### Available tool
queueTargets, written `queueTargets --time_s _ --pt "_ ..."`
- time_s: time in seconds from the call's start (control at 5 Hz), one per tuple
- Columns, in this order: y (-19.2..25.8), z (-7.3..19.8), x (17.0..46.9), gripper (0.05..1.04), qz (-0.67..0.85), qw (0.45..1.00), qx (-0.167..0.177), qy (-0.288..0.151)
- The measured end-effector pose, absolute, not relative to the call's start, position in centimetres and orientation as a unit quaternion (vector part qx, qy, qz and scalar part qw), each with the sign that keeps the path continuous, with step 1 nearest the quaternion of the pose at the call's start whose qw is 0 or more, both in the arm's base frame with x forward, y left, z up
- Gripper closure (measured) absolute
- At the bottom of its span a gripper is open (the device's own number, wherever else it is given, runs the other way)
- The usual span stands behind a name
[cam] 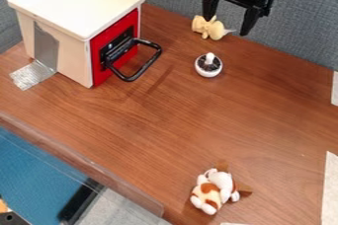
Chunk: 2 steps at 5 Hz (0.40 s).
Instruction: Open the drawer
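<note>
Plush animal (210, 189), white with brown patches, lying near the table's front edge. Wooden tabletop (198, 108), reddish brown, runs back to a grey fabric partition (300, 31). White box (76, 2) at the back left of the view, lid down flat. Its red drawer front (99, 73) faces the right side of the view; drawer looks shut, flush with the box as far as this angle shows. Black loop handle (149, 63) juts out from the front, over the tabletop. Silver tape (45, 46) runs down the box's side and onto the wood.

Gripper (228, 26) hangs at the top, right of the box and well apart from the handle. Fingers spread wide, pointing down, nothing held between them. One fingertip overlaps a pale yellow toy figure (215, 31) in the view; contact cannot be told. Just nearer the camera: small round white dish (208, 74), dark inside, white knob at its middle. Pale strips (330, 184) along the right edge.
</note>
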State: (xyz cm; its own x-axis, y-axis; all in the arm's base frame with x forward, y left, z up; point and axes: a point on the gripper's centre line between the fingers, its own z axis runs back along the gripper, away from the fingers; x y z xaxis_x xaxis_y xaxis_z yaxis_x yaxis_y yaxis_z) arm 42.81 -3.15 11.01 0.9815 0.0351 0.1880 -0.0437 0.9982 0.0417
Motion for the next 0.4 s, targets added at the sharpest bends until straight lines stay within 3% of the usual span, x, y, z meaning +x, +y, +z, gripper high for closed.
queueTargets --time_s 0.2,0.4 --pt "-3.1 9.2 42.5 0.083 0.02 0.997 0.025 -0.072" --pt "-1.8 6.1 39.9 0.083 0.013 0.998 0.039 -0.044"
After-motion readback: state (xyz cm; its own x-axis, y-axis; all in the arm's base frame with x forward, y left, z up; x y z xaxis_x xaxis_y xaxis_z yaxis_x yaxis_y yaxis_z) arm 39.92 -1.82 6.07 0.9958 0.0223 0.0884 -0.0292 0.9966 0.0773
